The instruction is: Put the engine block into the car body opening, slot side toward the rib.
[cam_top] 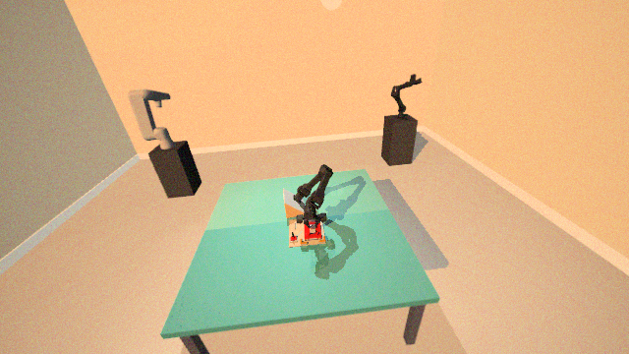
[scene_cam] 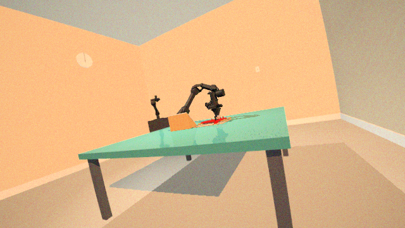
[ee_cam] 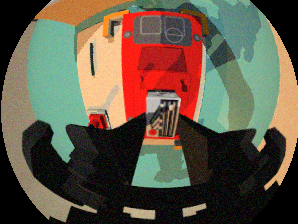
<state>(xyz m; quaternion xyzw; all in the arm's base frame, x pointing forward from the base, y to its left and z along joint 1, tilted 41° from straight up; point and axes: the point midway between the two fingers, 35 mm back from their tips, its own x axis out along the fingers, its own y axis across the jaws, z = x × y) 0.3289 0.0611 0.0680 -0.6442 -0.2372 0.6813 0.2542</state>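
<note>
The engine block (ee_cam: 162,119) is a small grey-white block with dark slots on its face and a red spot near a lower corner. My gripper (ee_cam: 163,123) (cam_top: 313,224) (scene_cam: 216,118) is shut on it and points down over the car body. The red car body (ee_cam: 133,80) (cam_top: 308,237) (scene_cam: 207,122) has a grey windscreen panel at its far end in the wrist view. A darker red recess (ee_cam: 162,59) shows beyond the block. The block covers the near part of the body, so its depth and any contact there cannot be told.
The car body lies on a cream board (ee_cam: 102,87) (cam_top: 296,229) with orange corner brackets (ee_cam: 107,26) and a small red and grey piece (ee_cam: 98,119) beside it. An upright orange and white panel (cam_top: 293,211) (scene_cam: 181,123) stands near the board on the green table (cam_top: 256,275) (scene_cam: 253,133).
</note>
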